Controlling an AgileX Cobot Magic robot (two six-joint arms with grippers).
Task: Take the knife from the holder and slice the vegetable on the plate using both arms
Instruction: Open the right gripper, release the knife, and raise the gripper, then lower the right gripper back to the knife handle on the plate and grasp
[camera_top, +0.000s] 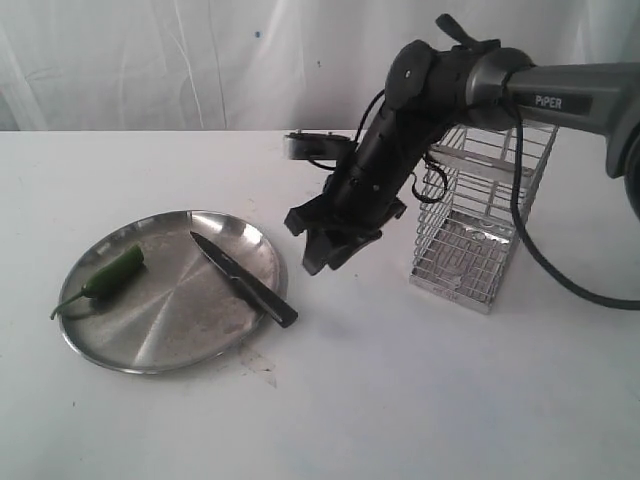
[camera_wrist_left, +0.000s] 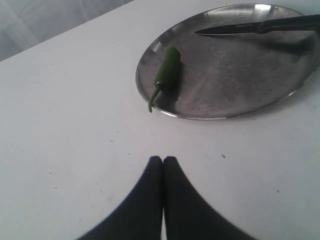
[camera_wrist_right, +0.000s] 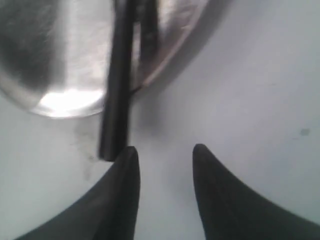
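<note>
The white table (camera_top: 400, 400) carries the plate (camera_top: 170, 340) toward its left edge and the holder (camera_top: 480, 215) toward its right.

A robot test room, not a real kitchen.
A plain white table (camera_top: 400, 400) stands before a white sheet (camera_top: 200, 60) hung as a wall, and a black robot arm (camera_top: 420, 120) with loose cables reaches over it.

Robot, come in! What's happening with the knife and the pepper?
Right tool open, empty. Left tool shut. Knife across plate rim. Pepper whole. Nothing blocking.
</note>
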